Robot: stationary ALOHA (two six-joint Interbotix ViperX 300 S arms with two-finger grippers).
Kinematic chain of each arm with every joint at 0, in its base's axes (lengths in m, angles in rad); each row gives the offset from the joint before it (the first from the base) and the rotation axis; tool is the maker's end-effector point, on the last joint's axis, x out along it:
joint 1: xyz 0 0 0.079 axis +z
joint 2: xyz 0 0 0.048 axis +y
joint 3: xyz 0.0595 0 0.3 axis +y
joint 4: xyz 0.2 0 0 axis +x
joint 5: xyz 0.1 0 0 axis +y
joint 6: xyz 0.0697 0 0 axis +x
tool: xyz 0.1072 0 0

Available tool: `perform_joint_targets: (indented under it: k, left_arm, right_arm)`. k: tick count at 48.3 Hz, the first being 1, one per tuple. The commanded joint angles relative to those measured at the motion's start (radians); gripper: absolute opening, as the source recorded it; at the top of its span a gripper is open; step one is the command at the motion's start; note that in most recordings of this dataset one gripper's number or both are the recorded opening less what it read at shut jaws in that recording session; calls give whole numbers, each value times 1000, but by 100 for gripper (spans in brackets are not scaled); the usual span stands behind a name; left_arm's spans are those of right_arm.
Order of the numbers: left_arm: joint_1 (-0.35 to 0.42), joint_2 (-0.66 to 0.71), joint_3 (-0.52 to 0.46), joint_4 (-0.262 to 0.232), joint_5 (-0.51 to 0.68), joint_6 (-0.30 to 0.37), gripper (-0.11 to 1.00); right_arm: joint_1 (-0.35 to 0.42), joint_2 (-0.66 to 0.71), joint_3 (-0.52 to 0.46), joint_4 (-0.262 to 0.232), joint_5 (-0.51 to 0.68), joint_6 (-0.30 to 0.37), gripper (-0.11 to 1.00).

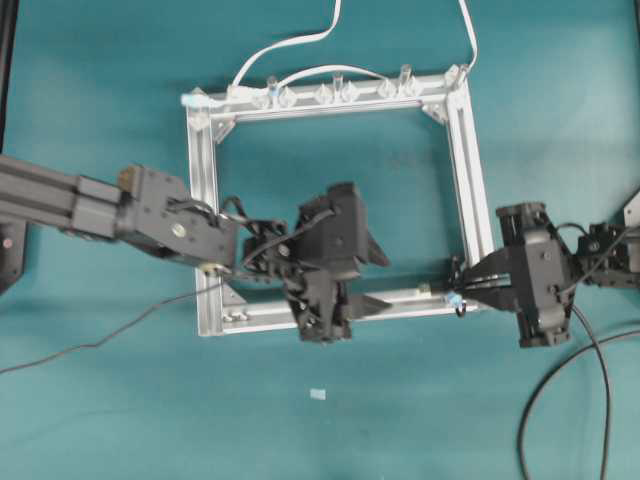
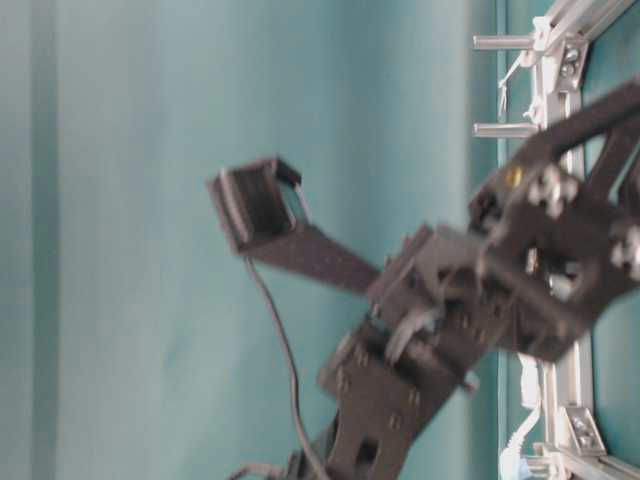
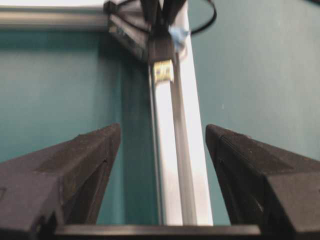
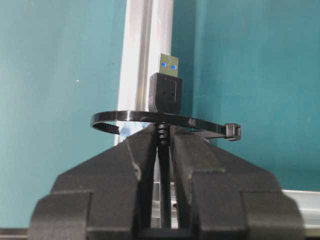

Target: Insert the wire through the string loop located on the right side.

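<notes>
Teal tabletop [image 1: 100, 80] | left fingers [image 3: 90, 165] wide over frame rail [image 3: 175, 165] | right fingers [image 4: 190, 165] pinch wire [image 4: 164, 92], seemingly through string loop [image 4: 150, 119]

Frame [image 1: 470, 160]: bare aluminium extrusion, brushed silver, dull sheen, grooved along its length; table cover [image 1: 100, 80]: teal, matt, cloth-like, faintly mottled; right gripper [image 4: 164, 137] fingers [image 4: 125, 165]: black plastic, matt, slightly grainy; left gripper [image 3: 162, 150] fingers [image 3: 75, 165]: same black matt plastic, rough-edged; wire [image 4: 165, 92] plug: black moulded plastic, satin, with a bright metal tip; string loop [image 4: 165, 119]: glossy black plastic strip, smooth, ribbed at one end; white cables [image 1: 290, 45]: smooth, pale.
</notes>
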Motion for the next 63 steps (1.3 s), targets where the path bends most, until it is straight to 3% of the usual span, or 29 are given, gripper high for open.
perform_joint_targets:
  k: [1,18,33,38,46,63]
  left_arm:
    - [3,9,-67,3,-5,-6,74]
    - [2,124,-192,3,-5,-5,75]
    - [0,141,-201,3,2,-3,73]
    - [2,140,-206,3,17,-3,63]
    - [-2,130,-221,3,61,0,21]
    - [-8,130,-233,6,94,-3,21]
  right_arm:
    - [0,-6,-14,-2,-5,-2,13]
    - [0,-6,-14,-15,-5,-2,13]
    - [-2,-6,-14,-18,-5,-2,13]
    - [0,-6,-14,-18,-3,-2,13]
    - [0,-6,-11,-18,-3,0,13]
    - [-2,-8,-11,-20,6,-3,13]
